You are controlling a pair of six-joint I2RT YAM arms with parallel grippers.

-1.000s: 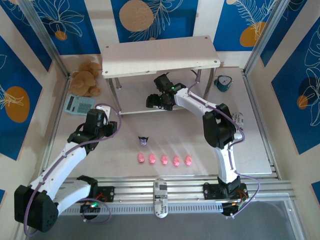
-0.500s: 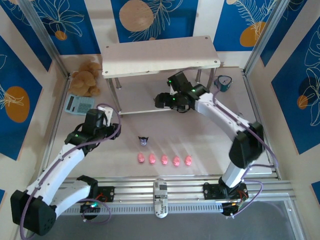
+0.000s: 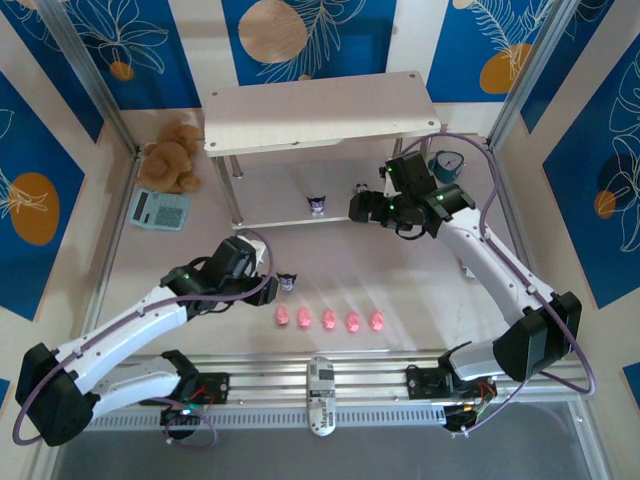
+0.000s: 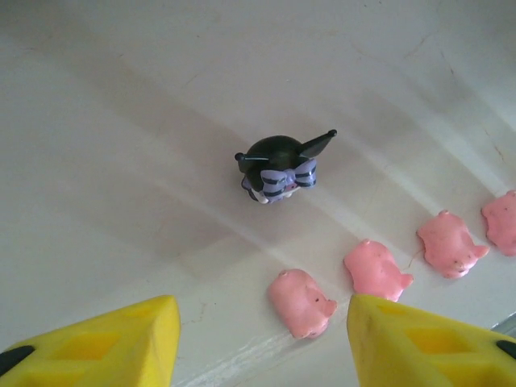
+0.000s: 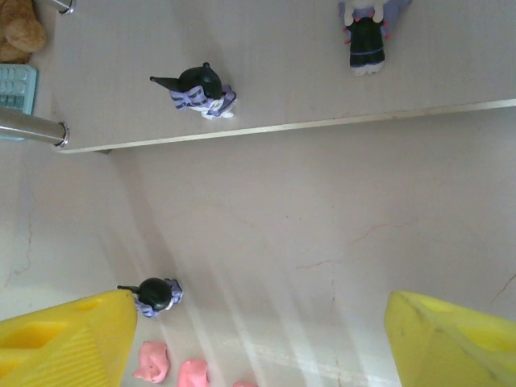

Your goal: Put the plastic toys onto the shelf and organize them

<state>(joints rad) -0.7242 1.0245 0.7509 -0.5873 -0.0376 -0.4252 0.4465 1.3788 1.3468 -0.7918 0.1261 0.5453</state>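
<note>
I counted five pink pigs (image 3: 329, 320) lying in a row on the table's near side, with one dark figurine (image 3: 288, 282) just behind them. Two more sat on the lower board of the pale wood-grain shelf (image 3: 320, 110): a front figurine (image 5: 197, 90) near the edge and a rear figurine (image 5: 367, 32).

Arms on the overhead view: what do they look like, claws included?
The left arm and right arm have white links, black joints, small green lights and looping purple cables. The left claw and right claw have chunky yellow fingers.
</note>
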